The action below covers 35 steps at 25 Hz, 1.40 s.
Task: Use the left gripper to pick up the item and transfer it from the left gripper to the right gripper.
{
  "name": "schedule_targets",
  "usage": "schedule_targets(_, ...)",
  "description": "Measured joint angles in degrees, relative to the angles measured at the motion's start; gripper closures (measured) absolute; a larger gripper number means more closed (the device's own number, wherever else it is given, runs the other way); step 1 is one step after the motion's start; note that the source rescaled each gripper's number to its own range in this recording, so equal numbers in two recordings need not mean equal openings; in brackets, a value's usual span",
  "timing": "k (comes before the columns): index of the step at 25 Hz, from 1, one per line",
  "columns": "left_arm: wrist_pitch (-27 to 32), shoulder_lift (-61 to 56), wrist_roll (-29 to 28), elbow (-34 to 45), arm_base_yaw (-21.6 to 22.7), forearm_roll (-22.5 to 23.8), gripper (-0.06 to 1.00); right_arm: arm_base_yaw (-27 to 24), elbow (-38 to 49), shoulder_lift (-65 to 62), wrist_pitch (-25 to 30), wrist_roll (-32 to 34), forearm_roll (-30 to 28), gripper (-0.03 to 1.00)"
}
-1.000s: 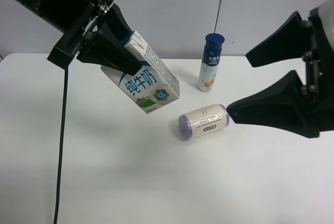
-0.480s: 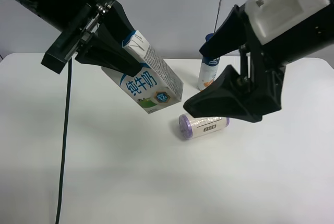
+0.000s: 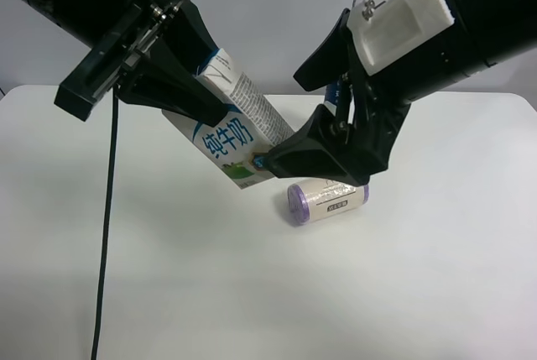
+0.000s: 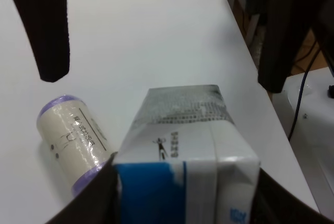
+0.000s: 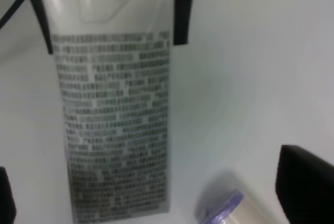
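The item, a white milk carton [image 3: 239,129] with blue and green print, hangs tilted above the table. My left gripper [image 3: 205,83] is shut on its gabled top; the left wrist view shows the carton [image 4: 182,145] between the black fingers [image 4: 88,198]. My right gripper [image 3: 281,123], on the arm with the white bracket, stands open at the carton's lower end. In the right wrist view the carton [image 5: 117,130] lies between the right gripper's fingers [image 5: 305,182] with a gap on each side, not touching.
A cream roll with purple ends [image 3: 327,199] lies on the white table [image 3: 168,293] just below the right gripper. A thin black cable [image 3: 109,209] hangs from the left arm down to the table's near edge.
The right arm has swung in from the right and turned, bringing its open fingers to either side of the carton's lower end. The left arm holds the carton almost still.
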Motion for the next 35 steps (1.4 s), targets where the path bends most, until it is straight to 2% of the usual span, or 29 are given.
schedule_targets(19, 0.0, 0.0, 1.3, 0.0, 0.0, -0.6, 0.94, 0.0, -0.1, 6.0, -1.5, -9.9, 11.3, -0.03)
schedule_targets(22, 0.0, 0.0, 1.3, 0.0, 0.0, -0.6, 0.94, 0.0, -0.1, 7.4, -1.7, -11.0, 12.1, 0.0)
schedule_targets(26, 0.0, 0.0, 1.3, 0.0, 0.0, -0.6, 0.94, 0.0, -0.1, 8.1, -3.5, -11.2, 12.9, 0.19)
schedule_targets(35, -0.6, 0.0, 1.4, 0.0, 0.0, -0.8, 0.94, 0.0, -0.1, 8.1, -4.0, -11.8, 13.9, 0.92)
